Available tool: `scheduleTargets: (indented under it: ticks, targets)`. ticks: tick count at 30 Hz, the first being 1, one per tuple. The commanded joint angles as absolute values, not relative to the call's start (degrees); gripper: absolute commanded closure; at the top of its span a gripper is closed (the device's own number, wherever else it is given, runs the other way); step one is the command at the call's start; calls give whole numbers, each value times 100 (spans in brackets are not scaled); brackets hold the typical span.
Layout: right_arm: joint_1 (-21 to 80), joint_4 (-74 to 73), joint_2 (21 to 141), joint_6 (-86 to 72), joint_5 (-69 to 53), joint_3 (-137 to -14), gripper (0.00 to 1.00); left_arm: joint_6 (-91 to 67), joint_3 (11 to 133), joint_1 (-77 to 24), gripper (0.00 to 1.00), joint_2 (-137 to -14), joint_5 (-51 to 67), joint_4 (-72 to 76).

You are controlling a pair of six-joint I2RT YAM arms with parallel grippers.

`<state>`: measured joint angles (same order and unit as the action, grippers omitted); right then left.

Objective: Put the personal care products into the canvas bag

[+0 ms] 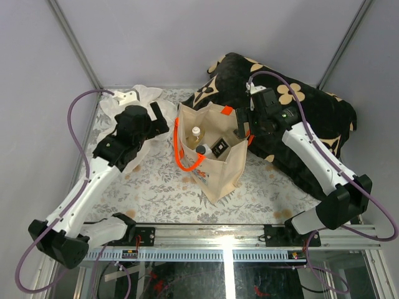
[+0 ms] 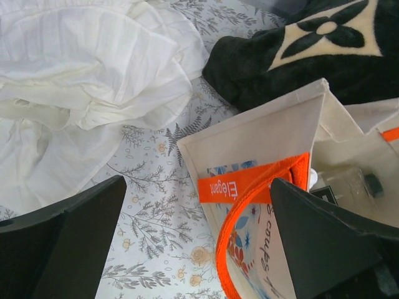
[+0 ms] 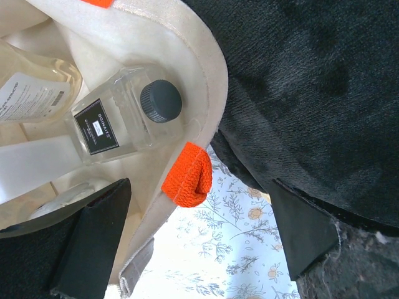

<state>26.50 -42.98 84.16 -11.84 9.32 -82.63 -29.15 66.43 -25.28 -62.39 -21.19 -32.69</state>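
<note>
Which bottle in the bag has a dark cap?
The clear bottle with the black label; the amber bottle beside it has a white cap.

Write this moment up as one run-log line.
canvas bag: upright, bottles inside | left gripper: open, empty, beside bag | right gripper: open, empty, straddling bag rim

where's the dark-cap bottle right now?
The dark-cap bottle is inside the canvas bag, against its wall near an orange tab, beside the amber bottle; top view puts the bag mid-table.
</note>
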Motion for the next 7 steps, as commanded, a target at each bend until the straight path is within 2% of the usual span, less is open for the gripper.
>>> scheduleTargets:
  ticks: [1,7]
  targets:
    - [2617,-4195,8261,-1173,901,-8486,1,-3189,6993,-2487,0,-6479,-2518,-3387]
    - [2614,-4249,8244,-1157,958,-8528,1,-3107,6916,-2486,0,-6360,-2522,-3160]
